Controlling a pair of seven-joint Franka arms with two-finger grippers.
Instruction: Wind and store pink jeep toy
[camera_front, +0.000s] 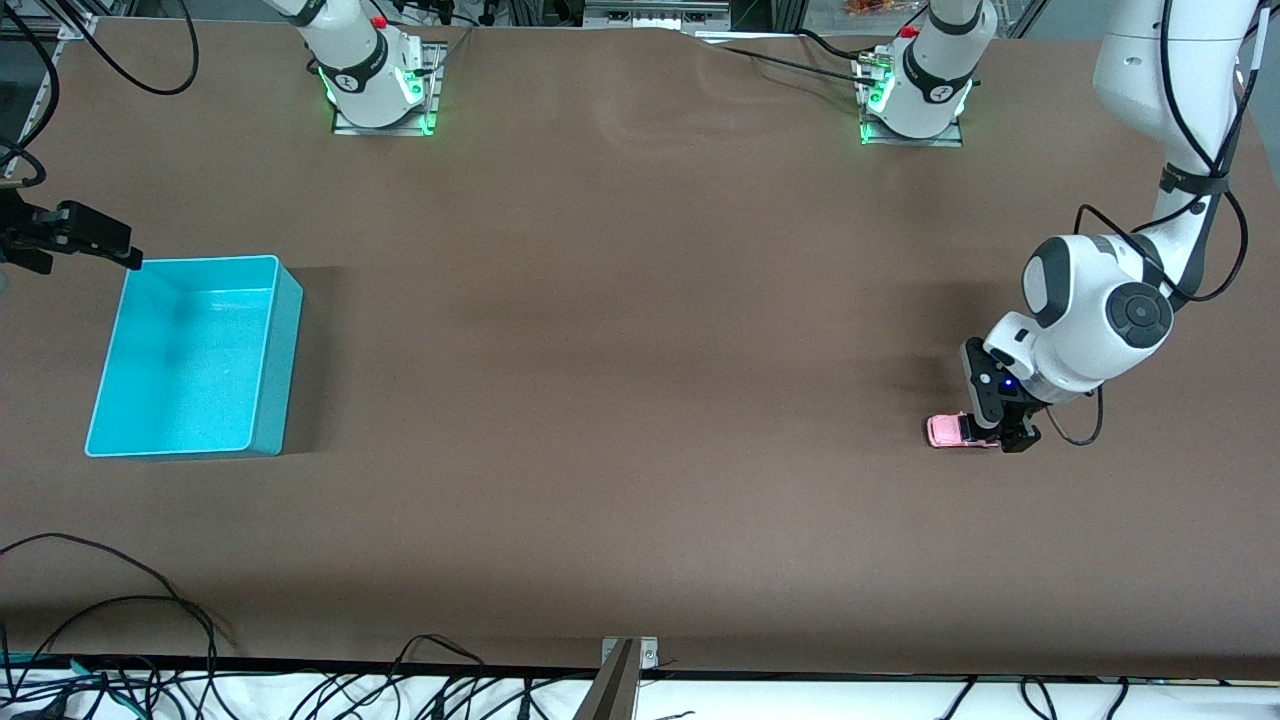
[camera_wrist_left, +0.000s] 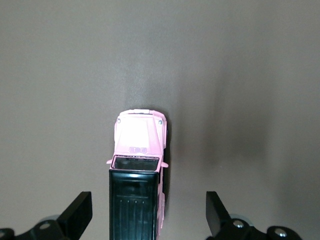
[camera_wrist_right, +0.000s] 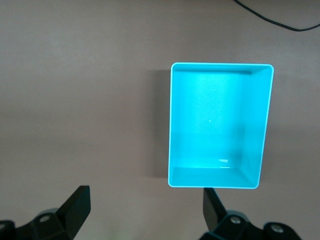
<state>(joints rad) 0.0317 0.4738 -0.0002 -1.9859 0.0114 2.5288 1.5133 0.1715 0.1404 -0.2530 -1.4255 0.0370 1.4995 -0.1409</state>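
The small pink jeep toy (camera_front: 950, 431) with a black roof on its rear half stands on the brown table (camera_front: 640, 400), near the table edge at the left arm's end. The left gripper (camera_front: 1003, 432) is low over the rear half of the toy, with its fingers (camera_wrist_left: 75, 215) spread wide on both sides of the black roof and not touching it. The open turquoise plastic bin (camera_front: 266, 352) stands near the edge at the right arm's end, well apart from the toy. The right gripper (camera_front: 75, 235) waits in the air by the bin's corner, its fingers (camera_wrist_right: 75, 207) also spread, holding nothing. A wide bare stretch of table lies between toy and bin. Black cables (camera_front: 120, 600) lie along the edge nearest the front camera.
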